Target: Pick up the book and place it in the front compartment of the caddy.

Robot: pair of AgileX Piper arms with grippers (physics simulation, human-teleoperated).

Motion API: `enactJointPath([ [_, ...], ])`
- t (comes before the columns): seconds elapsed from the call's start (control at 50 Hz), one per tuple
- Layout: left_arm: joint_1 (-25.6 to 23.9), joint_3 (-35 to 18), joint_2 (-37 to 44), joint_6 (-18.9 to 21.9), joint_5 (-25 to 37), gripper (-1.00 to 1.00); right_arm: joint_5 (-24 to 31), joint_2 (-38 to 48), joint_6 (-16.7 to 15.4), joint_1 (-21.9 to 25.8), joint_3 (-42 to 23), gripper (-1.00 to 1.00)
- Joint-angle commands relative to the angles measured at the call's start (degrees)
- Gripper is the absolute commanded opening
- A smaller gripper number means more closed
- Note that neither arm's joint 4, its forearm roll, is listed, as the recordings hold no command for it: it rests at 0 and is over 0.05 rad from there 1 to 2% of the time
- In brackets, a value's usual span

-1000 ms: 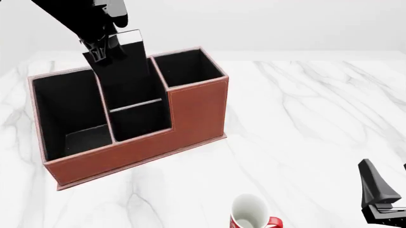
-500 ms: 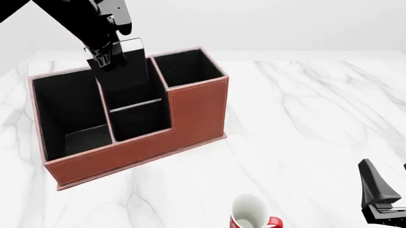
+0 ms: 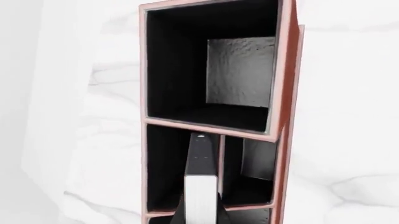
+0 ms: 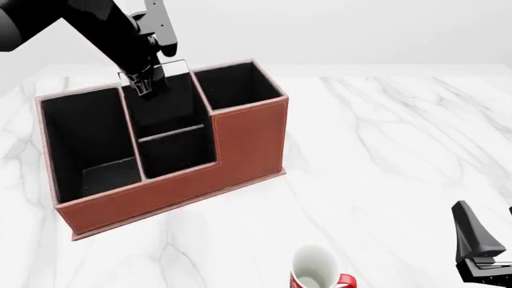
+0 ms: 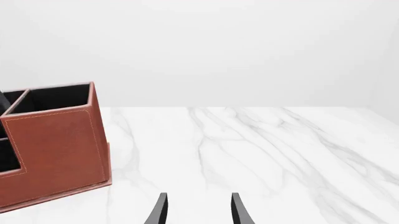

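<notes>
As the left gripper descends over two half-second steps, the thin flat black book with its white page edge sinks from well above the rim to mostly inside the caddy.

Detail: left gripper remains clamped on the book's top edge, book upright, lower end w/in the middle pair of cells of the red-brown leather-look caddy w/ pale stitched rims; wrist view puts it just beside the low partition, approx. over the rear compartment, but which side it will settle on can't be told for sure. Judged: insertion nearly done, release pending. Caddy interior matte black, grainy floor; table white veined marble, glossy. Right gripper idle, fingers apart, holding nothing, near the red-and-white ceramic mug.
</notes>
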Motion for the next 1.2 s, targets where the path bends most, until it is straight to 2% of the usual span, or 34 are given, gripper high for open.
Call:
enactJointPath([
  [0.02,1.59,4.47,-0.58,2.19,-3.51,-1.00,0.04,-0.10,-0.02,0.01,0.05,1.00],
  [0.04,1.59,4.55,-0.61,2.19,-3.56,-1.00,0.04,-0.10,-0.02,0.01,0.05,1.00],
  [0.06,0.46,3.28,-0.05,0.36,-2.91,-1.00,0.06,-0.12,-0.02,0.01,0.05,1.00],
  [0.1,1.33,4.95,-0.39,1.56,-4.15,-1.00,0.07,-0.13,-0.02,0.01,0.05,1.00],
  [0.2,1.19,5.50,-0.03,0.86,-4.70,-1.00,0.08,-0.15,-0.01,0.01,0.06,1.00],
  [0.26,2.16,8.39,-0.28,2.08,-6.60,-1.00,0.10,-0.17,-0.02,0.01,0.06,1.00],
  [0.28,1.00,7.93,-0.23,0.97,-6.36,-1.00,0.10,-0.18,-0.02,0.01,0.06,1.00],
  [0.4,2.24,10.63,-0.19,2.02,-8.34,-1.00,0.13,-0.21,-0.02,0.01,0.07,1.00],
  [0.44,1.34,9.77,0.31,0.49,-7.75,-1.00,0.18,-0.26,-0.02,0.01,0.07,1.00],
  [0.48,2.51,12.12,-0.38,2.73,-9.48,-1.00,0.24,-0.31,-0.01,0.01,0.06,1.00],
  [0.5,0.83,10.14,0.37,-0.13,-8.34,-1.00,0.29,-0.36,-0.02,0.01,0.06,1.00],
  [0.54,2.24,12.11,0.02,2.01,-9.61,-1.00,0.35,-0.42,-0.02,0.01,0.06,1.00],
  [0.58,1.42,11.57,0.53,0.47,-9.33,-1.00,0.44,-0.51,-0.02,0.01,0.05,1.00],
  [0.68,2.54,14.11,0.28,2.46,-11.30,-1.00,0.57,-0.63,-0.02,0.01,0.04,1.00],
  [0.72,1.67,12.93,0.87,0.93,-10.70,-1.00,0.62,-0.67,-0.02,0.01,0.04,1.00],
  [0.82,2.46,13.95,1.37,1.81,-11.68,-1.00,0.66,-0.71,-0.02,0.01,0.04,1.00],
  [1.2,1.95,12.71,4.34,1.44,-12.63,-1.00,0.67,-0.72,-0.01,0.02,0.04,1.00],
])
